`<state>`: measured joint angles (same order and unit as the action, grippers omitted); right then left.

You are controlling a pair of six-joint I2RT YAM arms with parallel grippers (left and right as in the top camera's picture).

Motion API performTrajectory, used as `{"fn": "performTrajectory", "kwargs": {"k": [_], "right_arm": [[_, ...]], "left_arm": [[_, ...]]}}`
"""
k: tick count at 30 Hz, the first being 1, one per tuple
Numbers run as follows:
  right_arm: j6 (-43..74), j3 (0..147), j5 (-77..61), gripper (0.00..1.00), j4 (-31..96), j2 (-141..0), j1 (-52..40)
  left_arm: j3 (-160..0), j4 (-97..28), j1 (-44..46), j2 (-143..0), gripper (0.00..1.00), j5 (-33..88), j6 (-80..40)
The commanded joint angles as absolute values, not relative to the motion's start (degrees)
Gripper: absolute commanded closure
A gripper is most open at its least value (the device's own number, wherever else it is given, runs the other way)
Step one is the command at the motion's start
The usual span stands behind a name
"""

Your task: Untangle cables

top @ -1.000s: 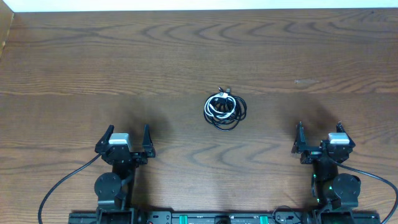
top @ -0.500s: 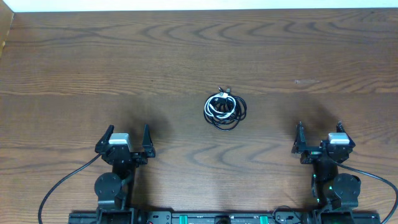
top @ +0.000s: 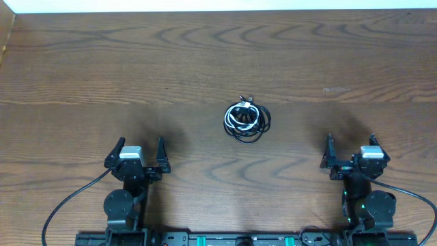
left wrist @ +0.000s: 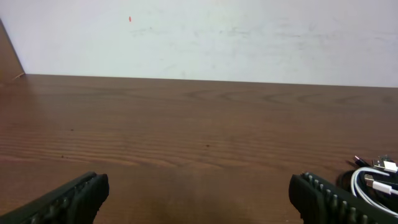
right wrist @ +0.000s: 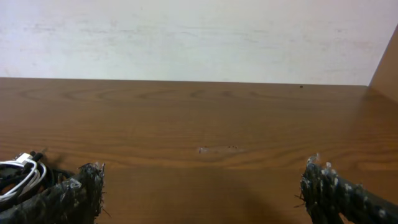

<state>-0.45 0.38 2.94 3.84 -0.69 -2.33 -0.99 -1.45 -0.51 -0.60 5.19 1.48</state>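
The cables (top: 246, 120) lie in one small tangled bundle at the middle of the wooden table: black loops wound with a white cord, plug ends at the top. The bundle shows at the right edge of the left wrist view (left wrist: 375, 185) and at the left edge of the right wrist view (right wrist: 22, 175). My left gripper (top: 141, 146) is open and empty near the front left, well short of the bundle. My right gripper (top: 351, 142) is open and empty near the front right. Both sets of fingers (left wrist: 199, 193) (right wrist: 205, 186) are spread wide above bare wood.
The wooden table (top: 136, 68) ends at a white wall at the back. A wooden side panel (top: 5, 34) stands at the far left edge. Thick black wires (top: 65, 205) run from the arm bases at the front. A pale scuff (top: 336, 89) marks the wood at right.
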Motion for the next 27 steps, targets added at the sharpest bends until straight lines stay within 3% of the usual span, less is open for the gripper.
{"fn": "performTrajectory", "kwargs": {"k": [1,21,27], "right_arm": [[0.16,0.30,2.83,0.01,4.10,-0.38,-1.96],[0.16,0.30,2.83,0.01,4.10,-0.38,-1.96],[0.16,0.32,2.83,0.01,4.10,-0.38,-1.96]], "left_arm": [[-0.23,-3.77,-0.19,-0.60,0.02,5.54,1.26],[-0.23,-3.77,-0.19,-0.60,0.02,5.54,1.26],[-0.27,-2.87,-0.16,-0.60,0.02,15.53,-5.98]]}}
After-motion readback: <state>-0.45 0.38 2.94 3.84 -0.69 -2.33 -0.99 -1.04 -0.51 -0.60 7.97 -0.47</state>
